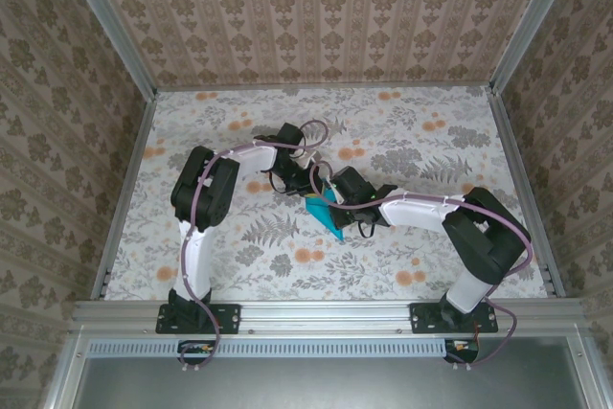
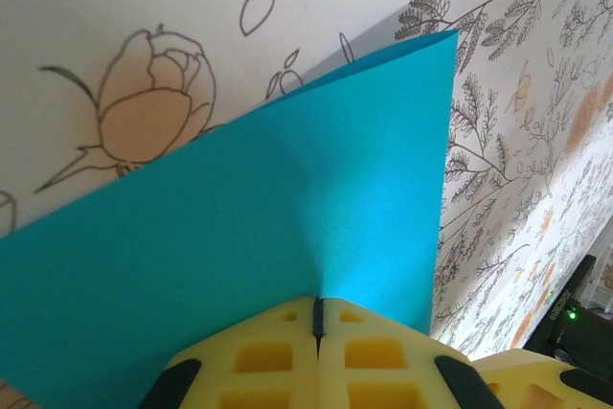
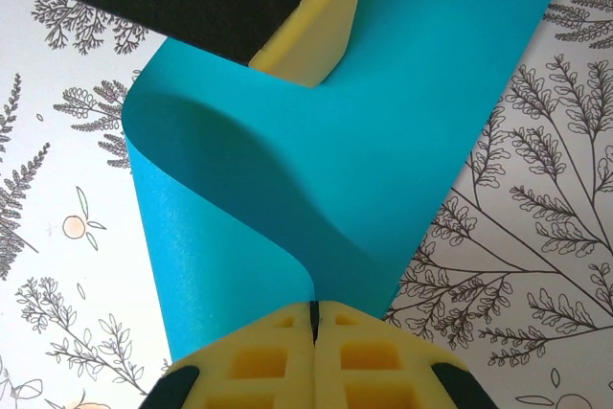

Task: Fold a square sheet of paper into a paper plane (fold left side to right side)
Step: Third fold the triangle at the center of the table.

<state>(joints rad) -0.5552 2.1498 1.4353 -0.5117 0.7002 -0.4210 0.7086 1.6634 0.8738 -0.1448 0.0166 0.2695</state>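
Overall, floral table (image 1: 239, 246) beneath paper (image 1: 324, 214), wallpapered walls (image 1: 326, 16).

The square sheet of paper (image 3: 402, 141) is plain turquoise-blue; the desk (image 1: 239, 265) is white with grey ferns and orange flowers.

The place is a lab-style robot test cell: a boxed enclosure on an aluminium frame (image 1: 103, 16), its walls (image 1: 326, 16) papered in beige damask, a desk (image 1: 249, 265) under a floral cover, and a left arm (image 1: 196, 256) and right arm (image 1: 412, 208) bolted to the front rail (image 1: 326, 311).
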